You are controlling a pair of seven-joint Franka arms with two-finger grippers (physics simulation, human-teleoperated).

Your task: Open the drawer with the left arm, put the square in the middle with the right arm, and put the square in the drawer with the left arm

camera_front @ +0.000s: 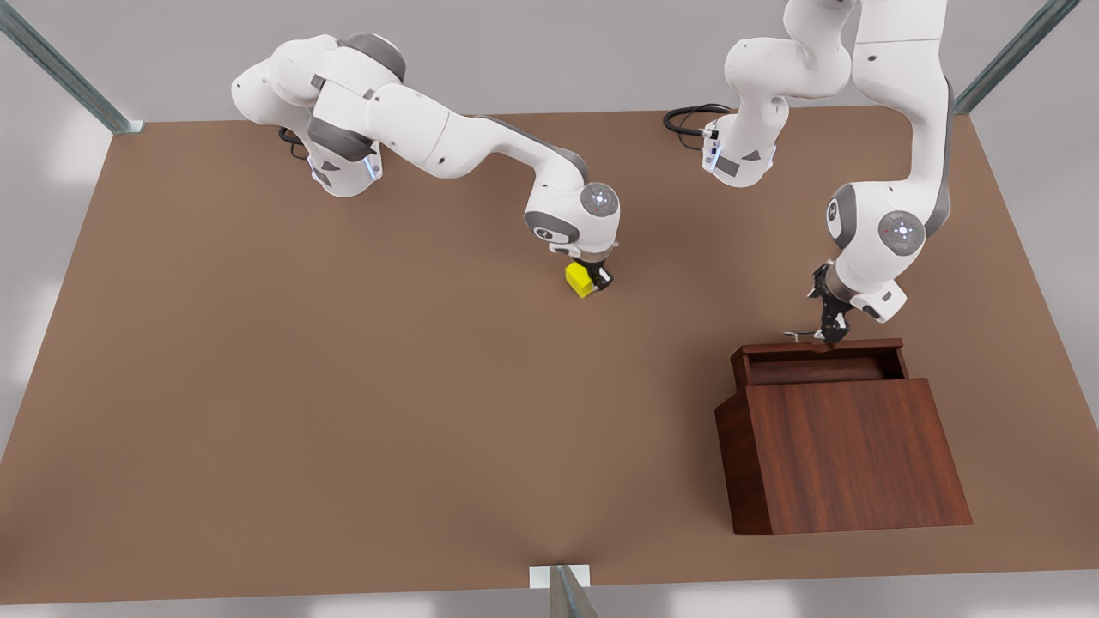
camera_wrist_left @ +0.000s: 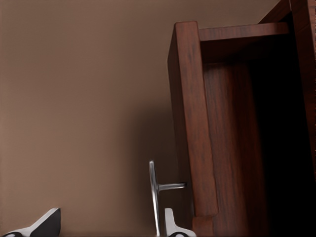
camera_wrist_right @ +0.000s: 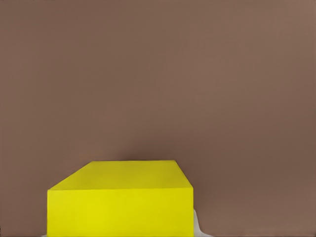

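The yellow square (camera_front: 580, 279) is at the table's middle, between the fingers of my right gripper (camera_front: 592, 276), which is shut on it. In the right wrist view the square (camera_wrist_right: 121, 202) sits low over the plain brown tabletop, and I cannot tell whether it touches. The drawer (camera_front: 820, 367) of the wooden cabinet (camera_front: 846, 455) is slid out at the front view's right. My left gripper (camera_front: 831, 330) hangs at the drawer's silver handle (camera_wrist_left: 154, 195). It is open (camera_wrist_left: 109, 224), with the bar between its fingers, close to one of them.
The cabinet stands at the front view's right, near the table's front edge. Both arm bases and a black cable (camera_front: 691, 116) sit along the far edge. Metal frame posts (camera_front: 567, 592) stand at the table's edges. Bare brown tabletop (camera_front: 300, 386) stretches across the front view's left.
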